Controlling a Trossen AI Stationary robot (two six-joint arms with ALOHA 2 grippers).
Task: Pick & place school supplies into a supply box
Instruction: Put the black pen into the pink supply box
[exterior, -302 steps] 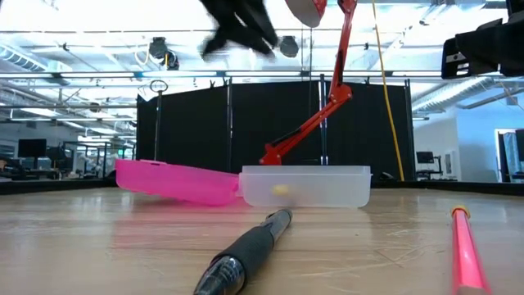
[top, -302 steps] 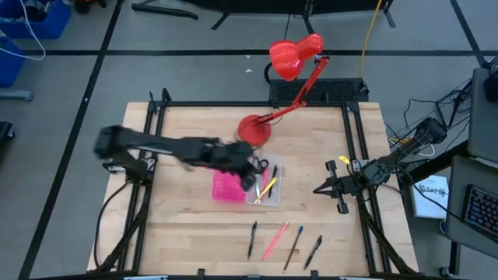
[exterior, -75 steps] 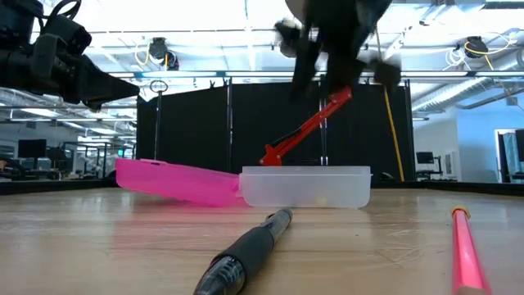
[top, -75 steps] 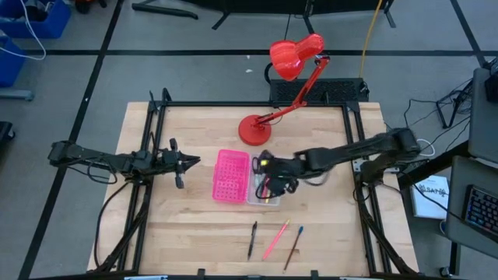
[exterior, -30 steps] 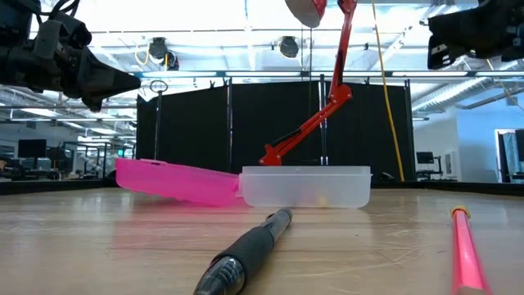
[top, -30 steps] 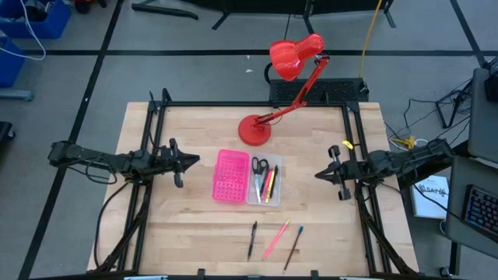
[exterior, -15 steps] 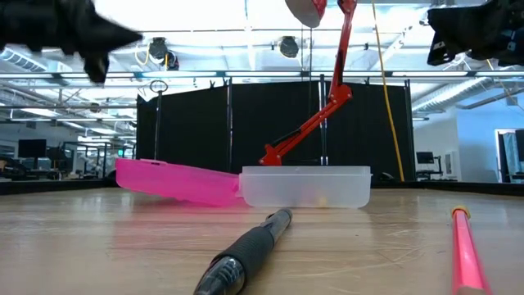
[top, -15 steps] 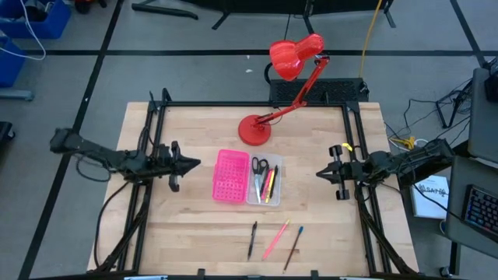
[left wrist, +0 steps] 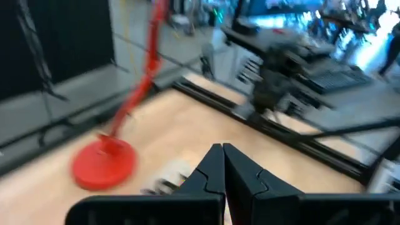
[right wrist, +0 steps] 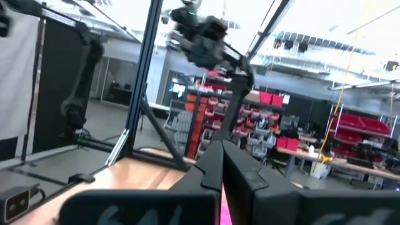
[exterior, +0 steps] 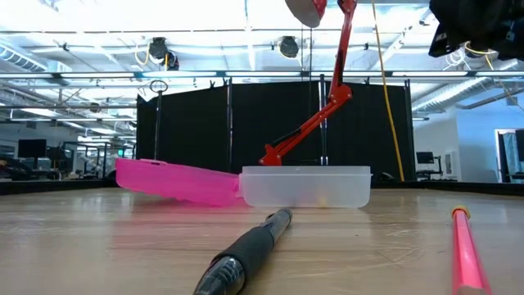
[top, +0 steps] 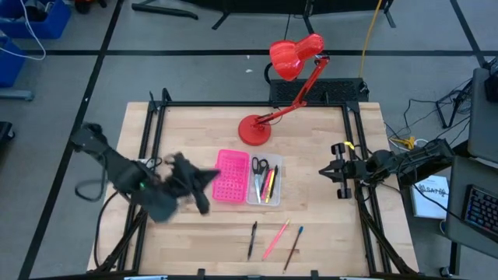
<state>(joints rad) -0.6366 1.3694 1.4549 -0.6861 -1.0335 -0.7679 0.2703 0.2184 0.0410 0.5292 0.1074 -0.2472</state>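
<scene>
Centrally on the wooden table (top: 327, 225) lies the open supply box (top: 247, 180), its pink holed half beside its clear half. Inside the clear half rest black-handled scissors (top: 258, 173) and a few pens. Three more pens lie loose on the table nearer the front edge than the box: a black pen (top: 252, 239), a pink pen (top: 275, 239) and a blue-tipped pencil (top: 294, 247).

The left gripper (top: 210, 177) is blurred, fingers pressed together and holding nothing, just beside the box's pink half. The right gripper (top: 325, 172) hovers well apart from the box, on the clear-half side, also closed and empty.

From table height, the box (exterior: 246, 185) stands behind the black pen (exterior: 246, 254), its pink lid tilted, with the pink pen (exterior: 468, 246) off to one side. Only the left wrist view shows the red lamp's (top: 280, 85) round base (left wrist: 104, 164) close up.
</scene>
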